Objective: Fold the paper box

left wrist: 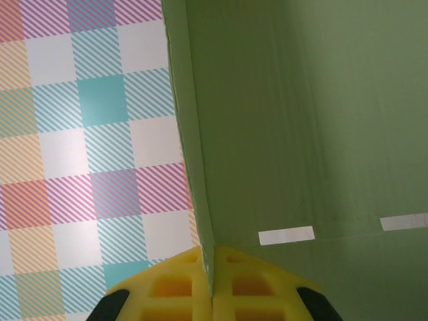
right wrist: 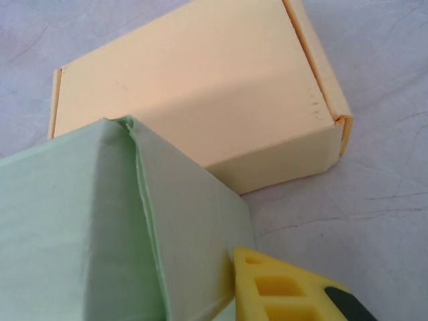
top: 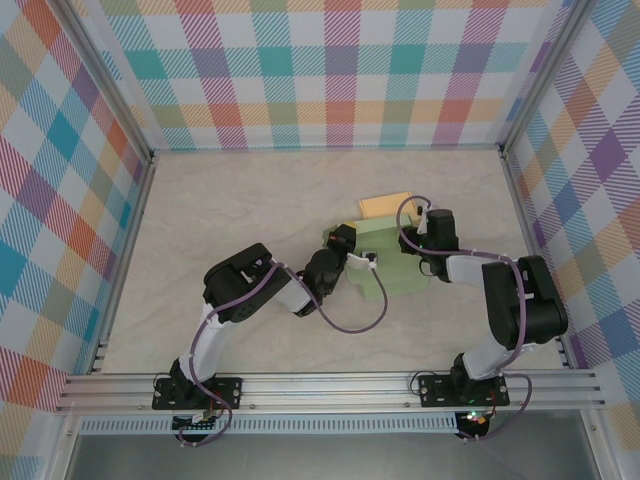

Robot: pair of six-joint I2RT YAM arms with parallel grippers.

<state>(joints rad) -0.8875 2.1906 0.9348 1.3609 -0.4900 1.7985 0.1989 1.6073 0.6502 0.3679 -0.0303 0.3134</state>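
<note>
Left pincer [left wrist: 212,294] clamps the wall of the green box [left wrist: 281,134]; right pincer [top: 430,222] sits at its 2 o'clock, opening impossible to tell

A: What sits nearest?
B: A pale green paper box [right wrist: 80,227], with a yellow tool fingertip [right wrist: 281,291] against its side
A: And behind?
B: A closed orange box [right wrist: 194,87], flat on the marbled tabletop [right wrist: 374,174]
</note>
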